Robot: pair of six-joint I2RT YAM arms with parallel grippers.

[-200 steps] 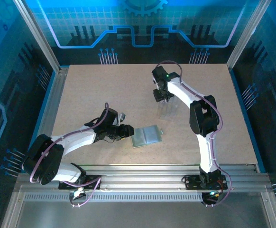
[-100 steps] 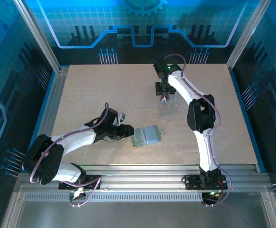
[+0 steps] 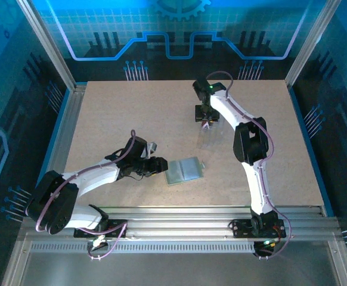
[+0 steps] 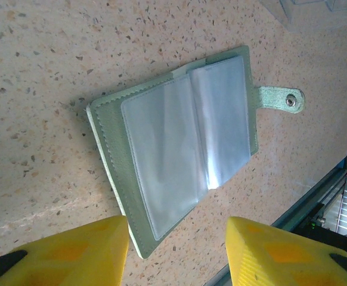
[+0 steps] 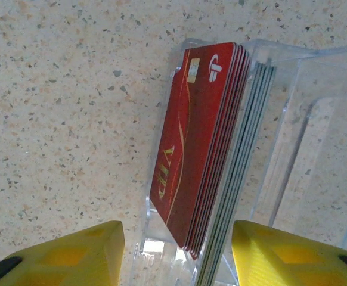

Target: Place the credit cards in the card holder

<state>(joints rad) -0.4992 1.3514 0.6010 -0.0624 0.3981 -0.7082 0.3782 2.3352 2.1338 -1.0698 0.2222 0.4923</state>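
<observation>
The card holder (image 4: 185, 137) is a pale green wallet lying open on the table, its clear inner sleeves facing up and its snap tab (image 4: 281, 100) sticking out. From above, the card holder (image 3: 185, 171) sits between the arms. My left gripper (image 4: 176, 253) is open, and the holder's near corner lies between its yellow fingers without being pinched. A stack of red credit cards (image 5: 200, 143) stands on edge in a clear plastic stand (image 5: 293, 119), with darker thin cards (image 5: 245, 167) behind them. My right gripper (image 5: 179, 256) is open and straddles the stack, with a gap on both sides.
From above, the left gripper (image 3: 160, 167) is at the holder's left edge and the right gripper (image 3: 207, 121) is over the clear stand at mid table. An aluminium rail (image 3: 179, 214) borders the near edge. Blue walls enclose the other sides.
The right arm has shifted a little to the right and settled over the clear stand. The left arm and the card holder have not moved.
</observation>
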